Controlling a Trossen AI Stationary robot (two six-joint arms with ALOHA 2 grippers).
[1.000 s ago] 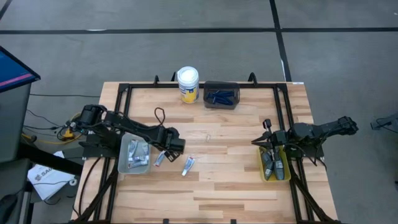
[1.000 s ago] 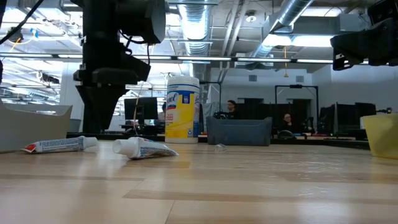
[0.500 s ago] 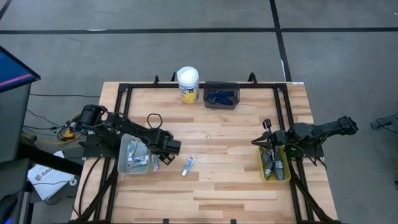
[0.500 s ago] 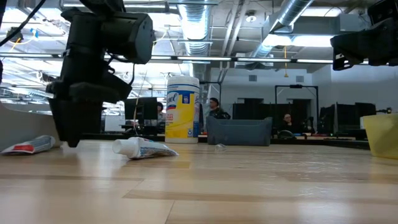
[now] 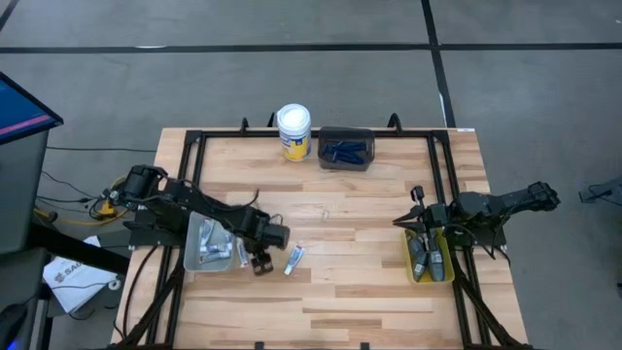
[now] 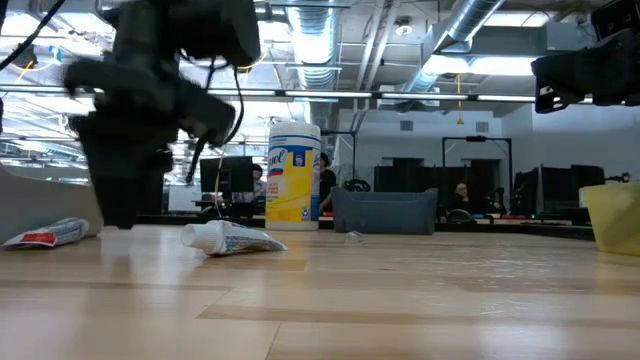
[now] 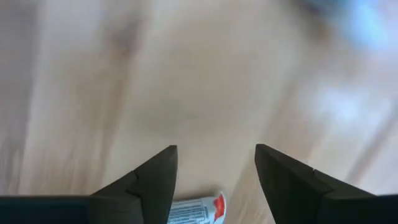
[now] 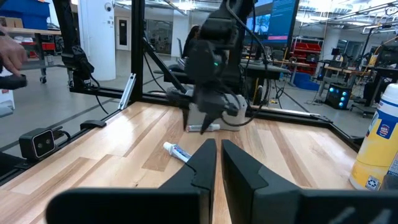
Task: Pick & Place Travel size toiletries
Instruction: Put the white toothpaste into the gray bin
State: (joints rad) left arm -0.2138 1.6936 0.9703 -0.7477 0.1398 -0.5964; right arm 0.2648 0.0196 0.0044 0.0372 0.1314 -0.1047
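Two white-and-blue tubes with red ends lie flat on the wood: one tube (image 5: 293,258) (image 6: 232,240) out in the open, the other tube (image 6: 45,235) (image 7: 198,210) beside the clear tray (image 5: 191,255). My left gripper (image 5: 260,262) (image 7: 214,149) points down near this second tube, open, with the tube's red end showing between its fingers. I see no touch. My right gripper (image 5: 403,222) (image 8: 217,152) waits shut over the yellow tray (image 5: 409,262), which holds grey pods.
The clear tray holds more tubes. A dark tray (image 5: 346,148) with blue razors and a white-lidded yellow jar (image 5: 293,131) stand at the table's far edge. A black frame (image 5: 190,156) runs around the table. Bare wood lies between the two arms.
My left gripper swung toward the table's left and down, then toward the near edge. It stayed open. The tube beside the clear tray slid toward the table's left, closer to that tray. The other tube did not move.
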